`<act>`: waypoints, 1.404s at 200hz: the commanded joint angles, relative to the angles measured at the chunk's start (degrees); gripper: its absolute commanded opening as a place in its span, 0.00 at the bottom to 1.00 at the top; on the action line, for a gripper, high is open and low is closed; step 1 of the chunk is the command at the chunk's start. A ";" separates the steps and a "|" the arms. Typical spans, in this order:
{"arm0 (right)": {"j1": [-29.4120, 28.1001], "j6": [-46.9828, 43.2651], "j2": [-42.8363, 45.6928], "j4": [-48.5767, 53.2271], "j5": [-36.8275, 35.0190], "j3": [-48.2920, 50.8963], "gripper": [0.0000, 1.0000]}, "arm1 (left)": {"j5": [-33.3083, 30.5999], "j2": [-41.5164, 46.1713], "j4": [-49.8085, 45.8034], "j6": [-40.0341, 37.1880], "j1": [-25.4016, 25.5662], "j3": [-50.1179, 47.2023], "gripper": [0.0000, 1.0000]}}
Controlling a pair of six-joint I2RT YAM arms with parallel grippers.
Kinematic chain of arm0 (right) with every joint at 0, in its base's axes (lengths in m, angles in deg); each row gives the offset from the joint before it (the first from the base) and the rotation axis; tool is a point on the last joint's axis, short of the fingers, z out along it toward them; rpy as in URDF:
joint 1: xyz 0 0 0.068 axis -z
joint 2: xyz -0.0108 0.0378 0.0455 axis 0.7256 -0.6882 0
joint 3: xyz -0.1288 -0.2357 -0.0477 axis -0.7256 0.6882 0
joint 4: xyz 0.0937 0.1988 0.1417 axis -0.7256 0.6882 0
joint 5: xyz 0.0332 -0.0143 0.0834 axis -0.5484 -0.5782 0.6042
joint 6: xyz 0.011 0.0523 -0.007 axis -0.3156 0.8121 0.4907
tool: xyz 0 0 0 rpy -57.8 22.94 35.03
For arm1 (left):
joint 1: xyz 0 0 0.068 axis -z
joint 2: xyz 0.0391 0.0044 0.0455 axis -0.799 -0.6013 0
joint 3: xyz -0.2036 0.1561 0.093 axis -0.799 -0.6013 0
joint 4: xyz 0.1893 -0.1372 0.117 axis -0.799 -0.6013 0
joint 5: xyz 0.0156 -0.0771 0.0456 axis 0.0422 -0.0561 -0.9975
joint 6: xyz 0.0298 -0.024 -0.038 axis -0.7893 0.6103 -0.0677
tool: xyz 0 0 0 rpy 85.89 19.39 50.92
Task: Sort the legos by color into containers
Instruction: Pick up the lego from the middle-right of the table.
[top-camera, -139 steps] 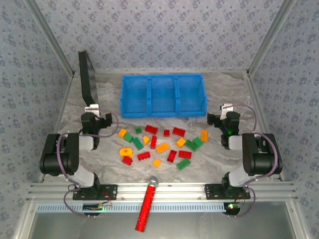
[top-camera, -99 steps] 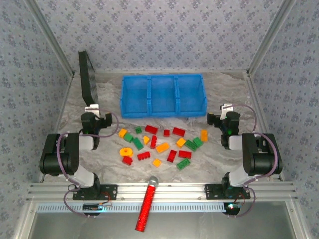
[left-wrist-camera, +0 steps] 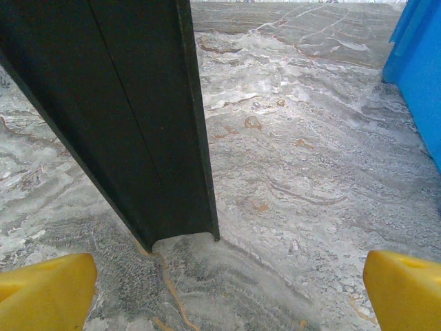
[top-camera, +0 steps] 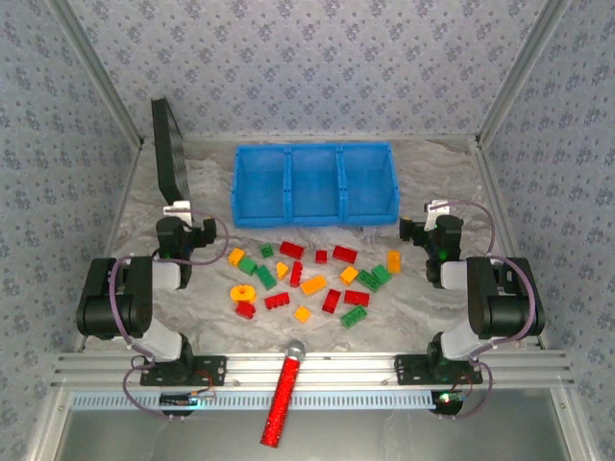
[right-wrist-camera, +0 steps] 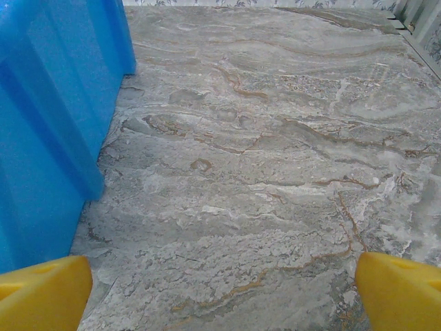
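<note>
the legos [top-camera: 313,284] lie scattered on the marble table [top-camera: 432,173] just off the near side of the blue tray [top-camera: 312,219], spread about as wide as the tray itself. reds, greens and yellow-oranges are all mixed. a yellow ring piece [top-camera: 243,293] sits toward the tray's left end, farther out from it than most. none lies in the tray's three compartments, so i judge the sorting not yet begun.

the left gripper [left-wrist-camera: 227,289] hangs off the tray's left end, jaws wide apart and holding nothing. its yellow fingertips [left-wrist-camera: 45,293] frame bare marble and the foot of a black panel [left-wrist-camera: 124,103] standing on edge, further left of the tray. the right gripper [right-wrist-camera: 224,289] hangs off the tray's right end, jaws likewise spread and empty.

the bricks are probably light, rigid and smooth-sided — apt to skid on the marble or squirt out of a corner pinch. better to take each low, across two flat opposite walls, not by the studs. some seem to touch their neighbours, though from overhead they are too small to be sure, so loners look easier first — such as the orange brick [top-camera: 393,260] nearest the tray's right end.

a red glittery cylinder [top-camera: 282,403] lies well out from the tray, past the bricks.
</note>
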 commanded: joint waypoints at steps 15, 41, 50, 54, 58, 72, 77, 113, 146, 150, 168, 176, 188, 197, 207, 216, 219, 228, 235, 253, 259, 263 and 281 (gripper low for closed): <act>0.00 0.39 0.65 0.54 -0.50 -0.59 1.00 | 1.15 0.31 1.15 -0.40 0.26 0.62 0.99; 0.31 0.53 0.67 0.57 -0.04 -0.67 1.00 | 1.16 0.27 1.15 -0.39 0.18 0.66 0.99; 0.24 0.53 0.62 0.63 -0.10 -0.71 1.00 | 1.13 0.31 1.15 -0.37 0.24 0.66 0.99; 0.24 0.53 0.67 0.63 -0.10 -0.71 1.00 | 1.16 0.30 1.15 -0.38 0.25 0.62 0.99; 0.26 0.53 0.65 0.63 -0.10 -0.70 1.00 | 1.15 0.27 1.15 -0.39 0.24 0.62 0.99; 0.22 0.54 0.67 0.63 -0.10 -0.66 1.00 | 1.15 0.31 1.15 -0.38 0.26 0.58 0.99; 0.24 0.55 0.66 0.63 -0.10 -0.69 1.00 | 1.13 0.30 1.16 -0.37 0.25 0.59 0.99; 0.31 0.53 0.62 0.63 -0.04 -0.65 1.00 | 1.15 0.30 1.15 -0.42 0.24 0.66 0.99; 0.28 0.57 0.66 0.64 -0.11 -0.72 1.00 | 1.15 0.29 1.15 -0.38 0.26 0.62 0.99; 0.25 0.60 0.66 0.63 -0.04 -0.67 1.00 | 1.15 0.27 1.15 -0.42 0.24 0.62 0.99; 0.28 0.53 0.65 0.72 -0.01 -0.69 1.00 | 1.15 0.27 1.15 -0.37 0.23 0.54 0.99; 0.26 0.53 0.67 0.72 -0.03 -0.64 1.00 | 1.15 0.30 1.15 -0.37 0.24 0.58 0.99; 0.26 0.53 0.66 0.72 0.07 -0.71 1.00 | 1.15 0.31 1.15 -0.37 0.27 0.62 0.99; 0.26 0.53 0.67 0.73 0.07 -0.65 1.00 | 1.24 0.31 1.15 -0.37 0.17 0.62 0.99; 0.37 0.61 0.75 0.55 0.15 -0.52 1.00 | 1.21 0.31 1.18 -0.42 0.12 0.54 0.99; 0.48 0.97 1.23 0.74 -0.27 -0.60 1.00 | 1.24 0.31 1.24 -0.38 0.13 0.53 0.99; 0.44 1.21 1.91 1.81 -1.00 -1.01 1.00 | 1.25 0.30 1.28 -0.42 0.18 0.53 0.99; 0.43 1.82 5.08 9.13 -2.43 -3.39 1.00 | 0.71 1.11 0.03 -0.27 0.13 1.16 0.99; 0.56 2.88 7.88 17.38 -3.42 -6.67 1.00 | 0.23 3.07 -4.53 -0.05 0.24 2.58 0.99; 0.91 8.47 13.84 31.86 -1.83 -12.91 0.98 | -0.86 8.75 -21.85 1.07 0.38 9.80 0.99; 0.79 9.63 15.50 34.97 -0.15 -14.20 0.97 | -1.50 10.41 -26.47 1.78 0.59 12.10 0.99; 0.53 10.21 16.50 37.52 0.53 -15.33 0.97 | -2.28 11.34 -29.38 2.43 0.84 13.35 0.99; -0.90 12.09 18.82 48.45 1.12 -20.75 0.95 | -4.69 15.98 -39.98 4.69 2.89 19.28 0.99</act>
